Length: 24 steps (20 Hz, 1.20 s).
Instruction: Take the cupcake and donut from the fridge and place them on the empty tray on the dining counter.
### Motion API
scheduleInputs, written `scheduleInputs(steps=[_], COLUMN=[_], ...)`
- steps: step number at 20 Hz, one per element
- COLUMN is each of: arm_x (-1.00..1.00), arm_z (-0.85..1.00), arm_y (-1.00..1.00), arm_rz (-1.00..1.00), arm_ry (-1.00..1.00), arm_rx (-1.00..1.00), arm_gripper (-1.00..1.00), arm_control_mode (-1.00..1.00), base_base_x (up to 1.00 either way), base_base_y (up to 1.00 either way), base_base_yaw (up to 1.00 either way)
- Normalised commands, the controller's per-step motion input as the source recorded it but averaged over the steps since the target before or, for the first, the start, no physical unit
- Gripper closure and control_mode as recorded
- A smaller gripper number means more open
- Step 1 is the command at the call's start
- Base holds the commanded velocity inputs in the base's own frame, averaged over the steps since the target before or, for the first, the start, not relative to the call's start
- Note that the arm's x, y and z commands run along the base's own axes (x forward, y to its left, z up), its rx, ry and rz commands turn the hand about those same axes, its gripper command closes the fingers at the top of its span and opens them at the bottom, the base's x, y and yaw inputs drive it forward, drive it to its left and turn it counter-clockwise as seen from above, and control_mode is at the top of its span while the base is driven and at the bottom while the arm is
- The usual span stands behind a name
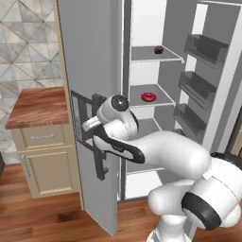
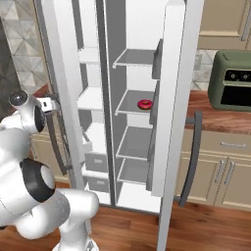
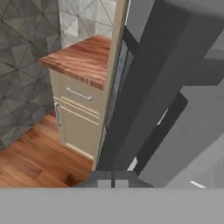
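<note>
Here, the fridge [image 1: 90,71] stands with both doors swung wide, white shelves bared. The donut [image 1: 148,97], pink-frosted, lies on the middle shelf of the right-hand compartment, and the cupcake [image 1: 159,49] sits one shelf above it, toward the back; from the right base view the donut [image 2: 144,104] shows on its shelf between the two open doors. The white arm reaches to the left door, its tool [image 1: 86,125] clenched with the jaws drawn together at the outer face of that door, beside the dark vertical handle [image 1: 99,156]; whether the fingers pinch the handle or merely press beside it cannot be told. The hand view looks down along the grey door edge and the dark handle [image 3: 159,127] toward the floor. Just left of the door stands a beige drawer cabinet [image 1: 45,160] with a wood worktop [image 1: 38,106], against a patterned tile wall. On the far right, a green toaster oven [image 2: 230,81] rests on another wood worktop.
</note>
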Motion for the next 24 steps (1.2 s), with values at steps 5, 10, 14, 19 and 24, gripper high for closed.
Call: scheduleInputs(steps=[5, 10, 14, 19, 24], arm_x=[-1.00, -0.89, 0.09, 0.94, 0.88], arm_z=[1.00, 0.95, 0.20, -0.04, -0.04], arm_y=[-0.55, -0.97, -0.99, -0.33, -0.18], arm_rz=[0.00, 0.01, 0.09, 0.08, 0.00], arm_ry=[-0.15, 0.00, 0.13, 0.07, 0.43], arm_rx=[0.01, 0.31, 0.82, 0.37, 0.37], arm_gripper=[1.00, 1.00, 1.00, 1.00, 1.00], arm_control_mode=[-1.00, -1.00, -1.00, -1.00, -1.00], base_base_x=[0.00, 0.00, 0.00, 0.00, 0.00], base_base_y=[0.00, 0.00, 0.00, 0.00, 0.00], base_base_yaw=[0.00, 0.00, 0.00, 0.00, 0.00])
